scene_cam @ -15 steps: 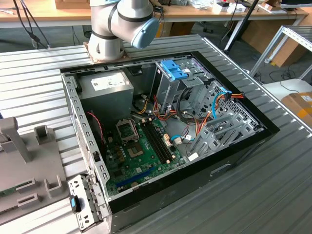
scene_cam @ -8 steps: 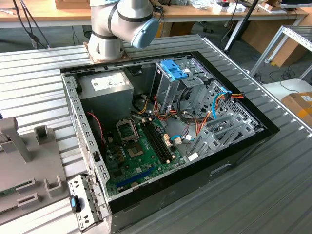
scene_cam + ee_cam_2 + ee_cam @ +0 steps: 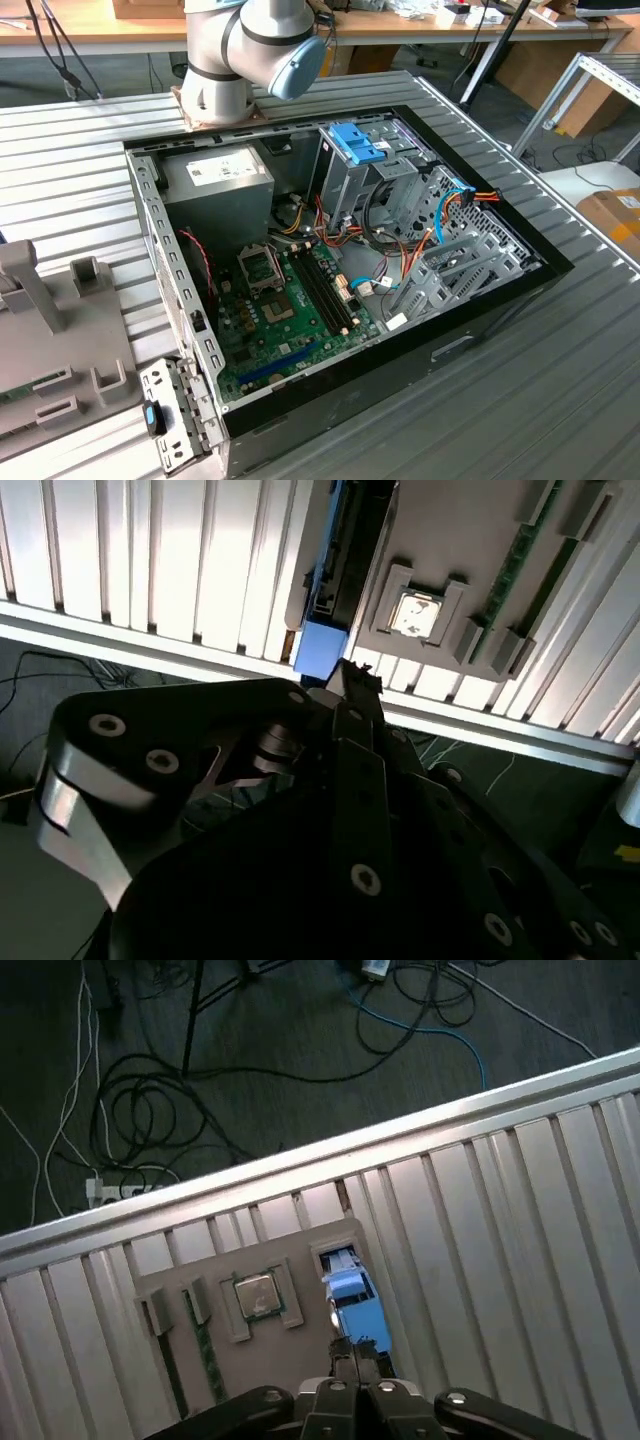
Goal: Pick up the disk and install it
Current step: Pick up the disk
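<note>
Judging by how things lay, the work was at its very start: the disk (image 3: 352, 1295) had not been lifted, nothing had gone into the machine, and both the pick-up and the installation were left to do. At the exterior view's left a grey fixture tray (image 3: 60, 330) sat on the ribbed metal counter (image 3: 560, 380), just beside the open computer case (image 3: 400, 372). Both wrist views looked down on that tray, which carried three parts, each in its own recess: a thin green memory stick (image 3: 207, 1355), a processor (image 3: 255, 1297) in a square pocket, and, beside the processor at the tray's edge, the disk (image 3: 355, 550) itself, dark-bodied with a blue rail and a blue tab at its end. The end effector (image 3: 346, 1350) hung over the tab end of the disk, seemingly clear of it, its fingers drawn narrow, close together, with nothing between them. Moving right in the exterior view, the case lay flat with its cover off. It held a grey power supply (image 3: 218, 180) near the arm's base (image 3: 215, 95), a green motherboard (image 3: 285, 320) across its floor, and bundles of red, orange and blue cables (image 3: 400, 255). Further toward the exterior view's right stood the metal drive cage (image 3: 400, 165), topped by a light-blue latch plate (image 3: 355, 143); whether its bay was free I could not tell.
</note>
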You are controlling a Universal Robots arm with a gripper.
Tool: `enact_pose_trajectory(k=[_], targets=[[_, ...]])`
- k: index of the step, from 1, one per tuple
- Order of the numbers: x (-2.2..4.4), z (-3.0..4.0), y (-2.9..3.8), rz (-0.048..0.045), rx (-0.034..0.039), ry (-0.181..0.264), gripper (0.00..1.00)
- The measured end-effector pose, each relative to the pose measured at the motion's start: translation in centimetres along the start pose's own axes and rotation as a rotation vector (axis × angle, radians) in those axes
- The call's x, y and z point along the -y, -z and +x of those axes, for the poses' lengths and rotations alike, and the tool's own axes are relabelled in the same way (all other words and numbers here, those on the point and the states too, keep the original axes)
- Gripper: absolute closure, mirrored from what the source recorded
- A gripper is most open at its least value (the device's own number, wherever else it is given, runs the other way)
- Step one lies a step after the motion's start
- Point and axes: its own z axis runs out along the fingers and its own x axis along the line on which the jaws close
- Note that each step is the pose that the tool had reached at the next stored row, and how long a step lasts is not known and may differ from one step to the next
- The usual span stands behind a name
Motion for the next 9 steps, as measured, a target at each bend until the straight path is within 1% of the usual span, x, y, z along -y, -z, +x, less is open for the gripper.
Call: enact_pose_trajectory(k=[2, 3, 4, 5, 6, 7, 9], targets=[[0.0, 0.0, -0.01, -0.0001, 0.0001, 0.056, 0.89], [0.0, 0.0, -0.02, 0.0, 0.0002, 0.074, 0.89], [0.0, 0.0, -0.04, -0.0001, 0.0004, 0.128, 0.89], [0.0, 0.0, -0.05, -0.0001, 0.0005, 0.164, 0.89], [0.0, 0.0, -0.07, -0.0001, 0.0007, 0.22, 0.89], [0.0, 0.0, -0.07, -0.0001, 0.0009, 0.249, 0.89], [0.0, 0.0, -0.07, -0.0001, 0.0009, 0.251, 0.89]])
